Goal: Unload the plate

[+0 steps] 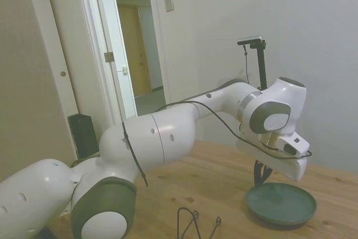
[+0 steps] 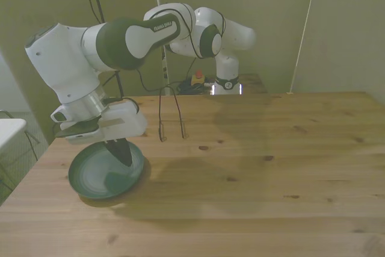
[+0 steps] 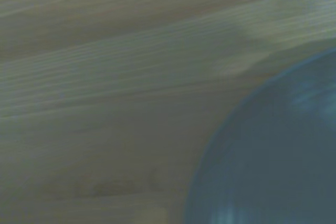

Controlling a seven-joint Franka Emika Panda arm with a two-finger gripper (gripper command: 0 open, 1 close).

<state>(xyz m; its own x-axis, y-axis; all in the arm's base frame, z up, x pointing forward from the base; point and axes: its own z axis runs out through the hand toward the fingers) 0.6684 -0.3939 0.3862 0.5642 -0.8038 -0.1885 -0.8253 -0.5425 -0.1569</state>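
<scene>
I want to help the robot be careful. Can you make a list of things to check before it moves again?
1. Plate flat on the table: ok.
2. Claw over the plate, near its rim: ok.
3. Claw open or shut: shut, the fingers look like one dark shape.
4. Claw touching the plate: cannot tell.
5. Anything lying on the plate: nothing seen in the side or front view, ok.
6. Wire rack stands apart from the plate: ok.
</scene>
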